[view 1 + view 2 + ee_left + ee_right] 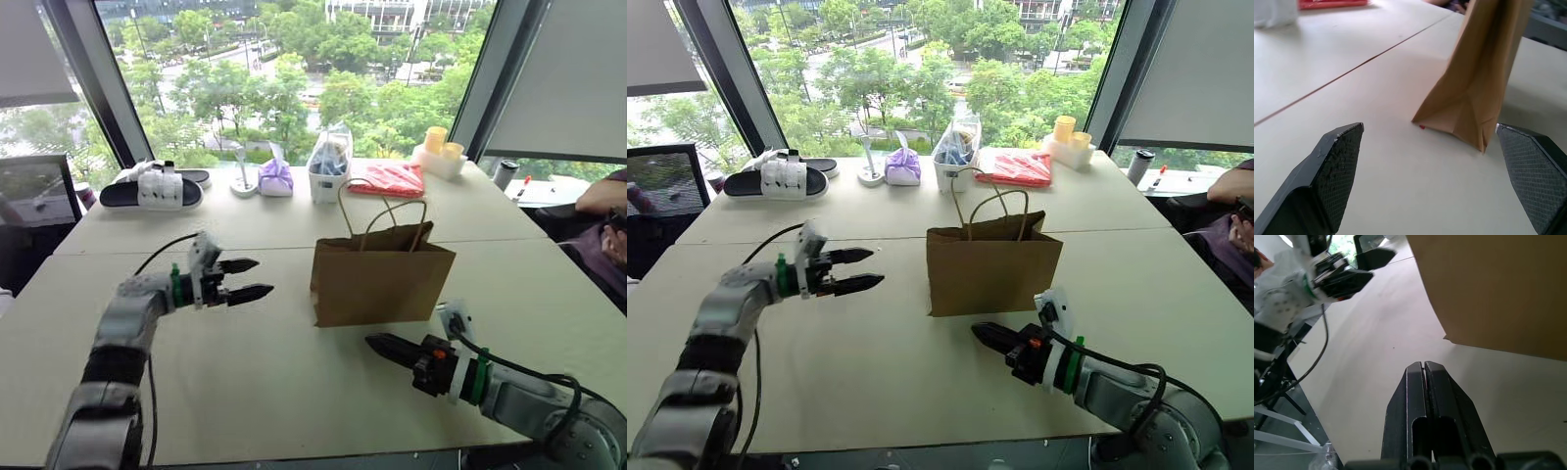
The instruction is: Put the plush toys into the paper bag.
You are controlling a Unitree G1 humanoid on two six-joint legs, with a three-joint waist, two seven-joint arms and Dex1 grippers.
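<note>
- Left gripper (257, 278): fingers spread wide, nothing between them, hovering above the table (245, 392) and pointing toward the paper bag (380, 280), a clear gap between the two.
- Right gripper (376, 343): fingers pressed flat together, empty, low over the table just in front of the bag's near bottom edge.
- Paper bag: standing upright near the table's middle, between the two grippers, twine handles (392, 211) arching above the mouth.
- Likely light and thin-walled; liable to slide or tip under a sideways push, to crease under a hard pinch. Best steadied at the folded side gusset or the top rim, not by the twine.
- Plush toys: not to be made out on the table; possibly inside the bag already, cannot tell.
- Soft, light, squashy by judgement; a pinch across the body's bulk should hold.
</note>
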